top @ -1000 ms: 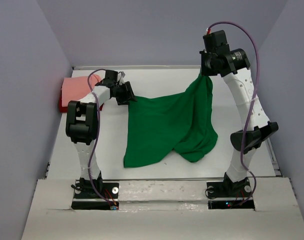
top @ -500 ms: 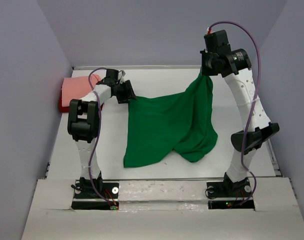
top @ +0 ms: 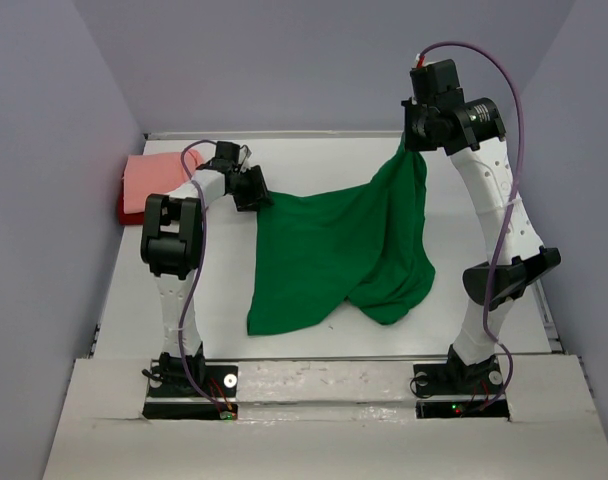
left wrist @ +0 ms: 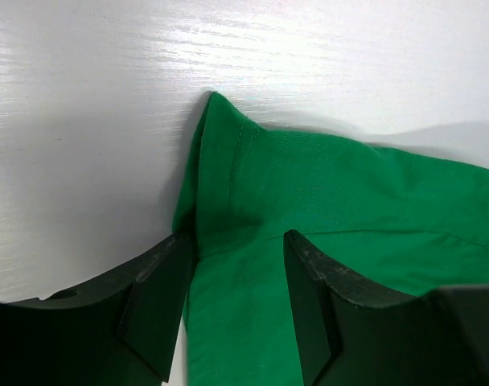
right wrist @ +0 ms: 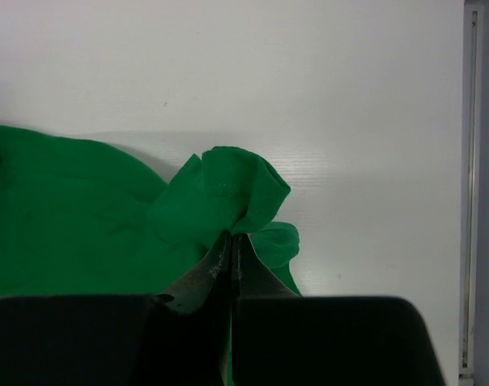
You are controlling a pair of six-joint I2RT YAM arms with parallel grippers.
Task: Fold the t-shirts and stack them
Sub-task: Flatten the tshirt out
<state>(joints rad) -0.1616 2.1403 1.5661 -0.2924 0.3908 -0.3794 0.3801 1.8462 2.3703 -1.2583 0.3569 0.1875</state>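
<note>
Right gripper [right wrist: 230, 238] pinches green shirt [top: 324, 250] aloft at 1 o'clock; left gripper [left wrist: 240, 241] straddles its 10 o'clock corner, jaws apart.

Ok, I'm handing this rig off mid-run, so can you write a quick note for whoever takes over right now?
Left claw: open, fingers either side of a corner of the green shirt, low at the table.
Right claw: shut on a bunched edge of the green shirt, holding that side up.
Done: pink shirt looks folded, lying on the red shirt at the far left.
Left to do: close the left claw on its corner, fold the green shirt, stack it.
</note>
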